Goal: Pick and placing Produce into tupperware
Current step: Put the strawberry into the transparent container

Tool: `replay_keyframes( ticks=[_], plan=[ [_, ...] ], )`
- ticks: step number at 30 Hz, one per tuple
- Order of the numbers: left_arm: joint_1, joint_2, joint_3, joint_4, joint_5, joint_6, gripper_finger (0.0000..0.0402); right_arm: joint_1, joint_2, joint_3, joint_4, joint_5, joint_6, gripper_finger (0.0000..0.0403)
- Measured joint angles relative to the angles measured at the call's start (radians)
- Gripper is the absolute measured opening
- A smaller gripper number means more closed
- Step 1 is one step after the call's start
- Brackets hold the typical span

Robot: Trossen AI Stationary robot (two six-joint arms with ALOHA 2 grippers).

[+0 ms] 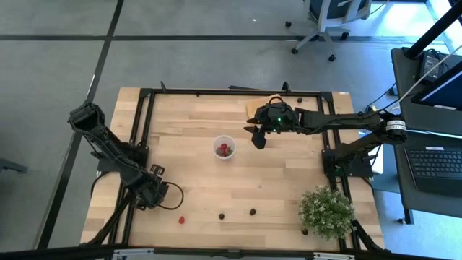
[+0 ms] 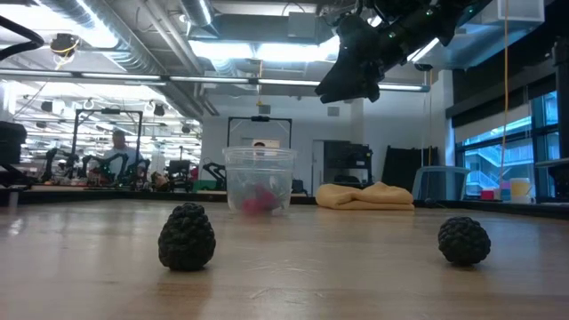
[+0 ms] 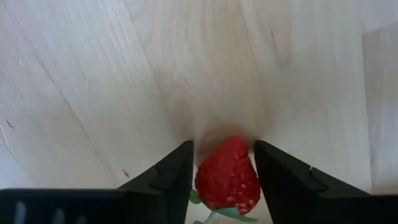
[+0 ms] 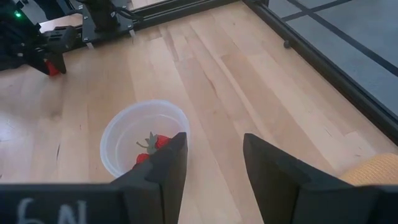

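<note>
Apparently, left gripper (image 3: 222, 165) snug around a strawberry (image 3: 227, 176).

Tub (image 1: 224, 148) mid-table w/ berries inside; plant (image 1: 326, 210) at front right corner; cloth (image 2: 364, 196) behind.

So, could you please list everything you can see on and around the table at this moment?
Round translucent-white plastic cup: one, mid-table, red strawberry pieces inside.
Loose red strawberries: two, near the front-left edge, one between the left gripper's fingers.
Dark maroon bumpy berries: four, three along the front edge and one at the back right.
Folded orange-yellow cloth: one, at the back of the table, beyond the cup.
Bushy green plant with white flowers: one, front-right corner.
Light wooden table: one.
Grey office chair: one, on the floor behind the table.
Left gripper: low at the front-left, fingers around a strawberry.
Right gripper: open, raised just right of the cup.
</note>
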Motion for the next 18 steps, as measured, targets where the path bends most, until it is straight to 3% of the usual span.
replay_keyframes(
  ticks=[7, 18],
  plan=[
    [0.000, 0.000, 0.000, 0.002, 0.011, -0.006, 0.0139, 0.000, 0.000, 0.000, 0.000, 0.000, -0.001, 0.0161],
    [0.000, 0.000, 0.000, 0.006, 0.010, -0.108, 0.0161, 0.000, 0.000, 0.000, 0.000, 0.000, -0.001, 0.0161]
  ],
)
